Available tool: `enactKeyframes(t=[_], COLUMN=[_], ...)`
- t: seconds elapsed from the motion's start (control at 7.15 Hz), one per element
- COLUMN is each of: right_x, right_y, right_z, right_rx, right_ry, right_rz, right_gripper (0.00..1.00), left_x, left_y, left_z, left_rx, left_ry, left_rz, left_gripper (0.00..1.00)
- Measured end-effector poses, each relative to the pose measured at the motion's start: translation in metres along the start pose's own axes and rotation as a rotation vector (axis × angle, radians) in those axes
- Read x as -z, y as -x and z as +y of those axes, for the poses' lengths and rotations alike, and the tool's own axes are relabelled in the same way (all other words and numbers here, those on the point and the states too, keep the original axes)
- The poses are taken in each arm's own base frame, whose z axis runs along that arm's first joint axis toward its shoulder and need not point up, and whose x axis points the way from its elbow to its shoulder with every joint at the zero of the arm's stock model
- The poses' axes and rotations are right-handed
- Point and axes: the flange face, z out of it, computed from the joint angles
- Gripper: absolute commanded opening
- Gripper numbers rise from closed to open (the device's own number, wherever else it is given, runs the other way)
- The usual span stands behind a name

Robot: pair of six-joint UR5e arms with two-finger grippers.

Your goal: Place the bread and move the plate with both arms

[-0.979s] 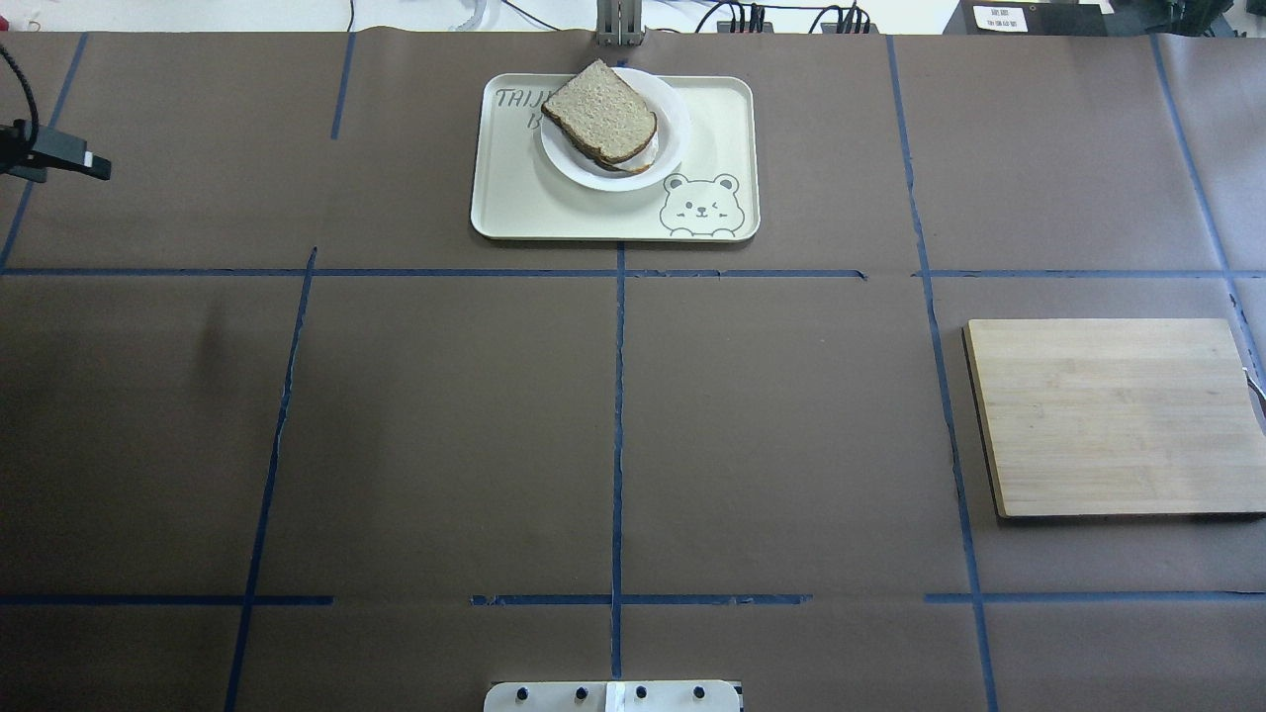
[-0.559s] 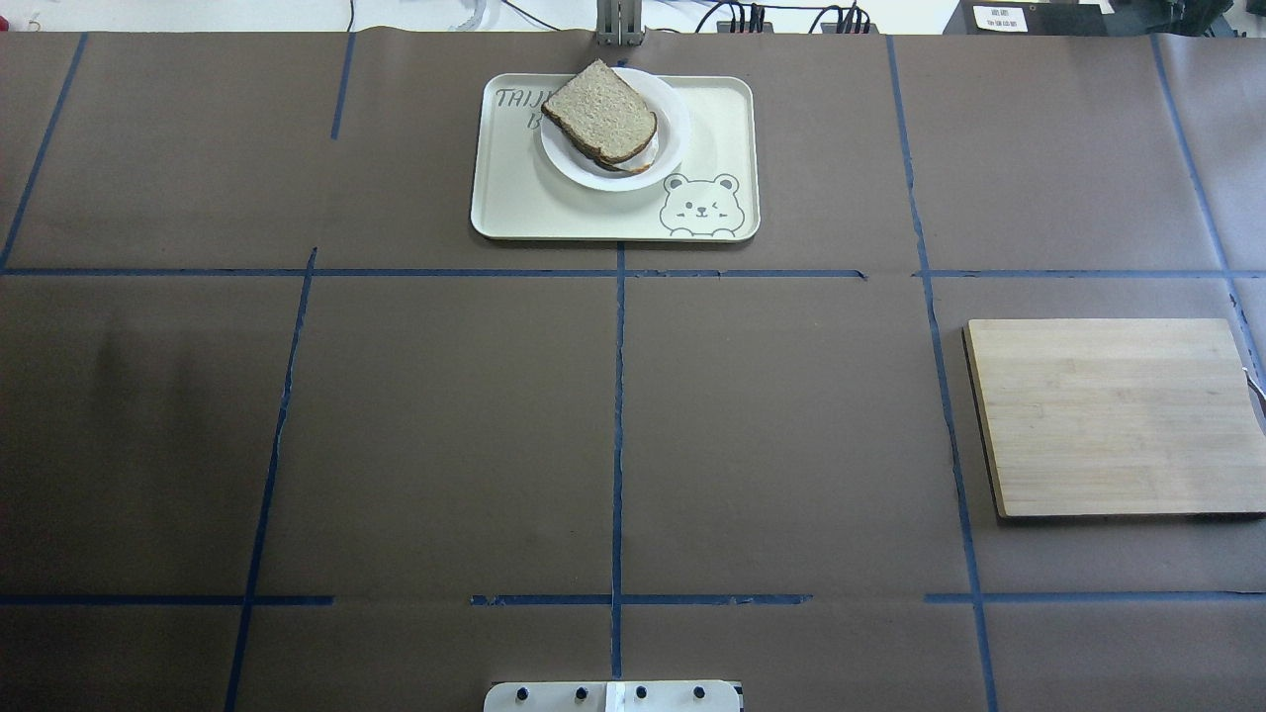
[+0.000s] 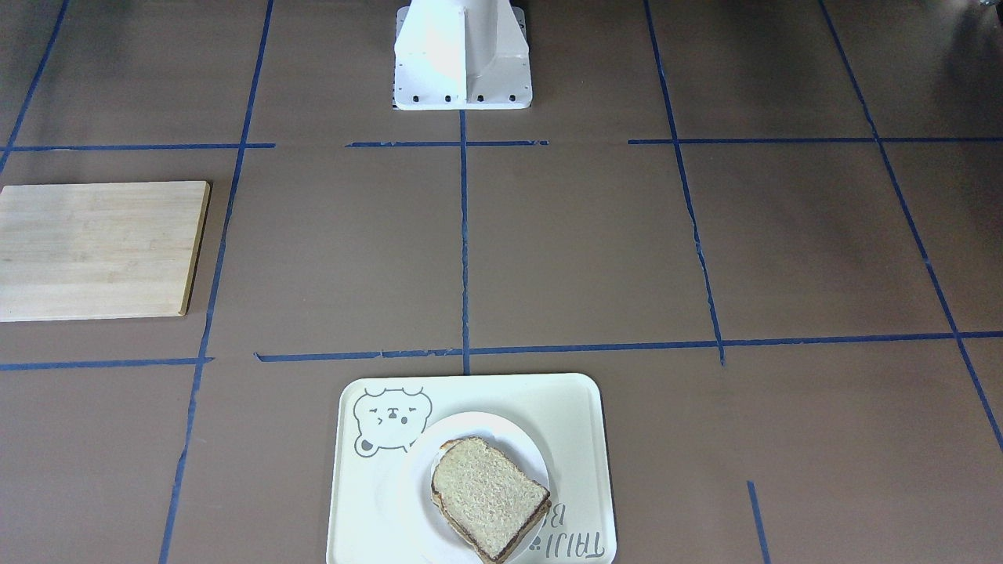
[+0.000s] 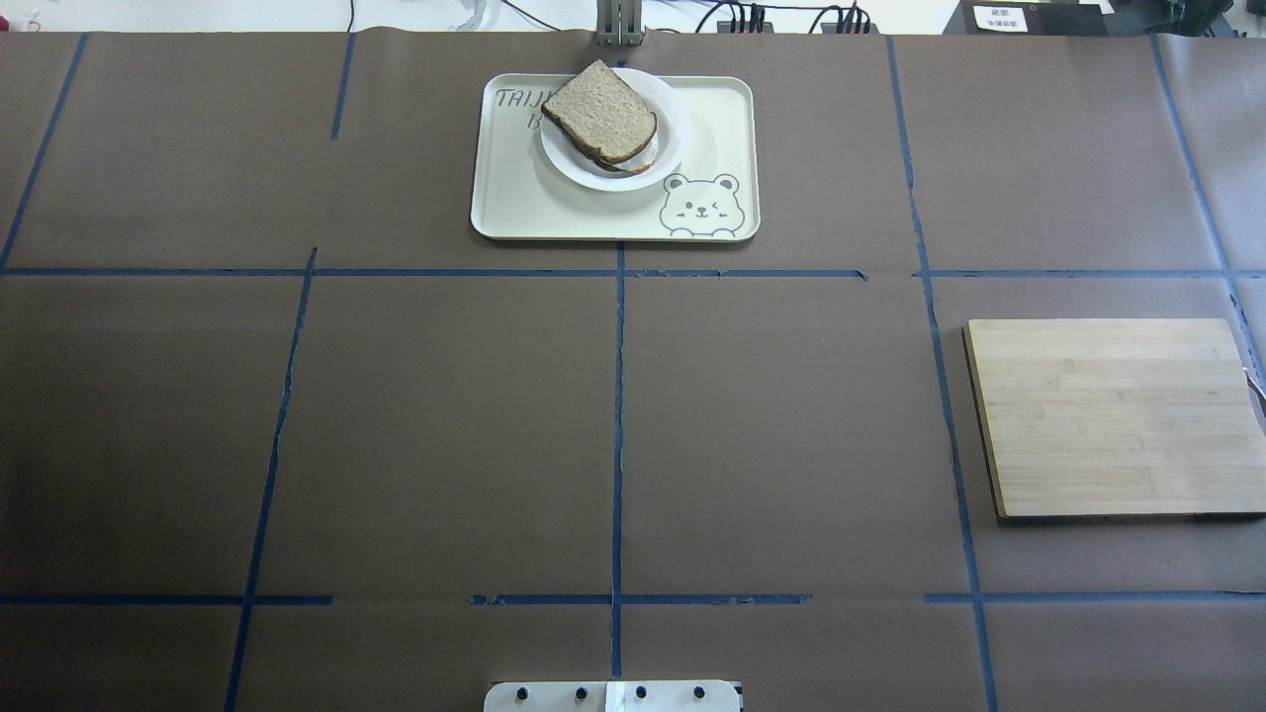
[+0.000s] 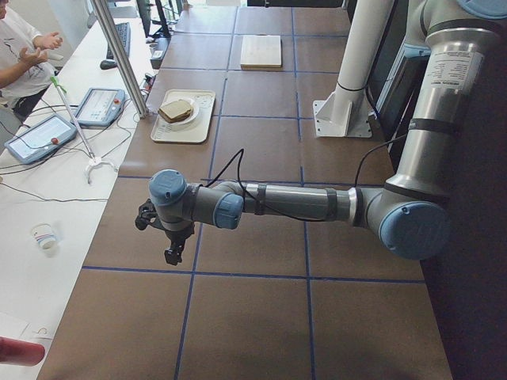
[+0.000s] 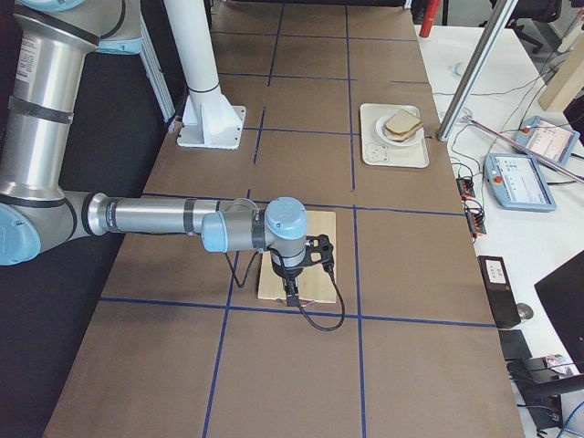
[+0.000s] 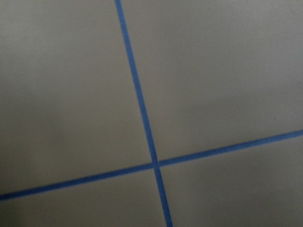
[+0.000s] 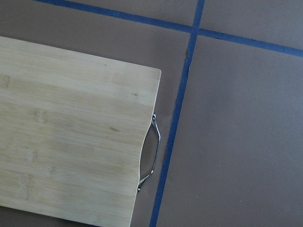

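The bread [image 4: 601, 111] is a speckled brown slice lying on top of another slice on the round white plate [image 4: 669, 148]. The plate stands on the cream bear tray [image 4: 714, 119] at the table's far middle. The bread [image 3: 487, 495], plate [image 3: 470, 427] and tray [image 3: 576, 439] also show in the front view. My left gripper [image 5: 170, 253] hangs above bare table off the left end, far from the tray. My right gripper [image 6: 292, 295] hangs over the cutting board. Both grippers are open.
A bamboo cutting board [image 4: 1113, 415] with a metal handle [image 8: 152, 156] lies at the right side. The white robot base [image 3: 462, 55] stands at the near middle edge. Blue tape lines cross the brown table. A person sits beyond the far edge in the left side view.
A second ago the left gripper showed at the overhead view's left edge. It has since moved out of that view to the left. Bread, plate and tray have not moved.
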Motion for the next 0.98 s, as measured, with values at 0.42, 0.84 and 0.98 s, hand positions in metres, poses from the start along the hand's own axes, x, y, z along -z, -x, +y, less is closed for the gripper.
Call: enactKeyframes(t=[0.42, 0.84, 0.98], right_x=[-0.001, -0.005, -0.005], right_y=[-0.001, -0.004, -0.005], right_z=[0.002, 0.003, 0.003], right_rx=[-0.002, -0.008, -0.009], right_ry=[0.003, 0.010, 0.011], right_rz=[-0.001, -0.002, -0.002], right_gripper=[1.00, 1.00, 1.00], left_x=[-0.019, -0.023, -0.023], left_y=[0.019, 0.023, 0.022], left_z=[0.081, 0.094, 0.094], left_rx=[0.045, 0.037, 0.034], left_ry=[0.035, 0.034, 0.034], left_rz=[-0.005, -0.017, -0.018], left_gripper=[1.00, 1.00, 1.00])
